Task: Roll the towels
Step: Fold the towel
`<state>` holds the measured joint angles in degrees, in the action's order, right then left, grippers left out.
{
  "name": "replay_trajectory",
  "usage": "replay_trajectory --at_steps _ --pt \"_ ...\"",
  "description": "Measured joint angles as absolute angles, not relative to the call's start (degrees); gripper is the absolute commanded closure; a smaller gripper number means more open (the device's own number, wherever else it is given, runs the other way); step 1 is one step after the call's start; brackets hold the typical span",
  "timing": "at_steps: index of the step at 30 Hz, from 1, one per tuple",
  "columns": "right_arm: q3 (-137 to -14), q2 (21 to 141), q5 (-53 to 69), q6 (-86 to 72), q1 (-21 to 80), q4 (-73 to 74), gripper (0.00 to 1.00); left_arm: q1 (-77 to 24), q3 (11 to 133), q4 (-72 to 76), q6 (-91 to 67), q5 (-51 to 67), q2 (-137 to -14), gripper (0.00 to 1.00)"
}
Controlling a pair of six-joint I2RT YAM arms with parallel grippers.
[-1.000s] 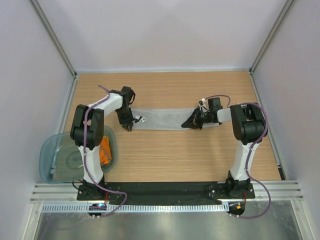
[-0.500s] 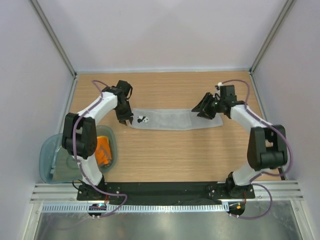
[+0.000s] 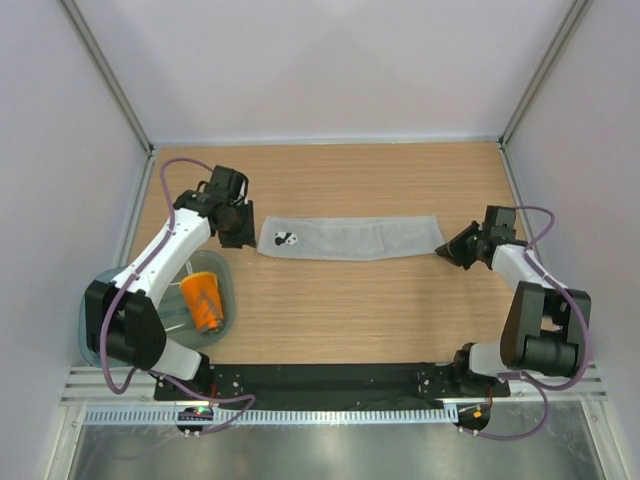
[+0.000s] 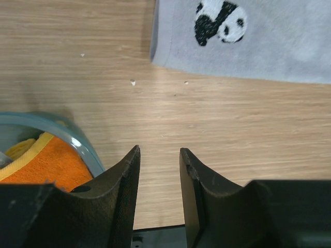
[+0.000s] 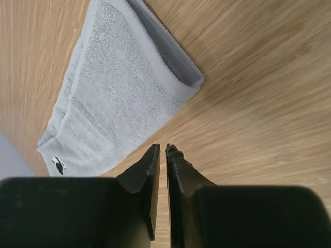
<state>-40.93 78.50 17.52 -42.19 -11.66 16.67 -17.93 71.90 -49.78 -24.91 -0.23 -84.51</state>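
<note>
The light grey towel (image 3: 350, 238) lies flat as a long strip across the middle of the table, with a panda patch (image 3: 285, 239) at its left end. My left gripper (image 3: 238, 235) is open and empty just left of that end. In the left wrist view the gripper (image 4: 159, 152) hangs over bare wood, with the towel (image 4: 269, 46) beyond it. My right gripper (image 3: 447, 252) is just off the towel's right end, jaws shut on nothing (image 5: 161, 147); the towel corner (image 5: 114, 103) lies ahead of it. The orange towel (image 3: 203, 300) lies in the teal tub (image 3: 95, 300).
The tub stands at the table's left edge near my left arm's base; its rim (image 4: 77, 144) and the orange towel (image 4: 46, 165) show beside my left fingers. Grey walls enclose the table on three sides.
Both arms have swung outward off the grey towel's ends. The right gripper has moved out past the right end. The towel still lies long and flat. The orange towel is uncovered.
</note>
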Motion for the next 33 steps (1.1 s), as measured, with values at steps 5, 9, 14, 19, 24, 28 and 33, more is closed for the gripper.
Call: replay_trajectory --at_steps 5,9,14,19,24,28,33 --pt "-40.86 81.93 20.67 -43.77 -12.10 12.38 0.89 -17.93 66.85 -48.99 -22.79 -1.06 -83.92 0.65" --pt "-40.86 81.95 23.70 -44.36 -12.08 8.27 0.92 -17.93 66.50 -48.56 -21.98 -1.61 -83.99 0.66" --pt "-40.82 85.67 29.06 -45.58 -12.03 0.54 0.99 -17.93 66.50 -48.23 -21.93 -2.15 -83.99 0.67" --pt "-38.76 95.11 32.91 -47.18 -12.01 -8.36 0.99 -17.93 66.50 -48.18 -21.87 -2.61 -84.01 0.67" --pt "-34.76 99.70 36.82 -50.00 -13.08 -16.60 0.99 -17.93 66.48 -48.18 -21.80 -3.20 -84.01 0.67" --pt "-33.61 101.47 39.13 -51.16 -13.76 -21.61 0.99 -17.93 66.48 -48.18 -21.80 -3.44 -84.27 0.68" --pt "-32.99 101.97 40.07 -51.37 -14.00 -23.94 0.89 -17.93 66.48 -48.18 -21.80 -3.62 -84.60 0.68"
